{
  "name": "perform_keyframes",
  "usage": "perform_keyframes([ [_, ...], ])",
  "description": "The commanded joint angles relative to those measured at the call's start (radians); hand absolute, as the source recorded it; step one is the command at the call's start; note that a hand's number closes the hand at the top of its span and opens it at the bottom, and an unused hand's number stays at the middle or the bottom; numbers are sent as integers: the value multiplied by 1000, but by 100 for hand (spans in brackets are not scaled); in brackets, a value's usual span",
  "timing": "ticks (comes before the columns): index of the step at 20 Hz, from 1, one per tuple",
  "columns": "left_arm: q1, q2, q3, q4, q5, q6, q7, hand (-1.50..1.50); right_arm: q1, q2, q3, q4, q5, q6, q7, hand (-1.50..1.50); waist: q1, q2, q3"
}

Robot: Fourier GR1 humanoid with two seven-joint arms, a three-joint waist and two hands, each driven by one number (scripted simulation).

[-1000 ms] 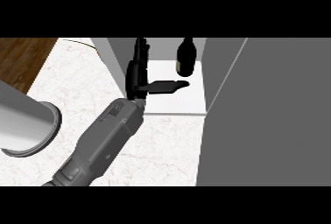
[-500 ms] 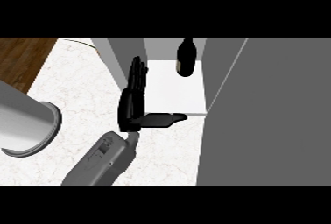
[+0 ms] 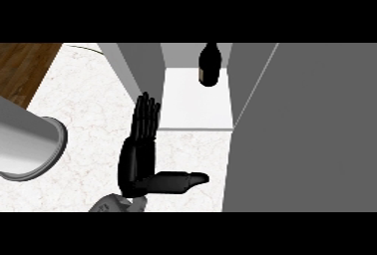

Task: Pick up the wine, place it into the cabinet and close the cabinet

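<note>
The dark wine bottle (image 3: 210, 67) stands upright at the back of the cabinet, on its white shelf floor (image 3: 195, 107). My left hand (image 3: 136, 162) is out in front of the cabinet, over the marble counter, well short of the bottle and to its left. Its fingers (image 3: 145, 117) are straight and point toward the cabinet's left wall (image 3: 140, 69), with the thumb (image 3: 180, 180) stuck out to the right. It holds nothing. The broad grey cabinet door (image 3: 309, 129) stands open along the right. My right hand does not show.
A large grey cylinder (image 3: 26, 144) with a flared rim fills the left edge, close to the view. White marble counter (image 3: 81, 99) lies between it and the cabinet. Brown wood floor (image 3: 22, 64) shows beyond the counter's far left edge.
My left hand has pulled back out of the cabinet toward the view's lower edge, staying open. The bottle stays where it stood inside.
</note>
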Motion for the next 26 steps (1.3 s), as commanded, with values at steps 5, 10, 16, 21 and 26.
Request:
perform_keyframes([
  [5,257,64,-96,-189,-56,31,-70,-150,42,-154,99,-166,-122,164,113,150,8,-2,0],
  [10,311,188,-20,-297,-24,-30,-47,-150,62,-145,258,-214,-107,178,146,150,3,-1,-1],
  [16,450,293,43,-376,28,-118,-91,-150,-26,-85,396,-198,2,137,200,150,12,-3,-5],
  [21,553,349,107,-418,69,-182,-143,-150,-129,11,480,-118,27,75,265,150,22,-2,-6],
  [26,641,439,198,-521,128,-234,-132,-150,-235,125,535,26,66,18,314,150,40,-3,-5],
])
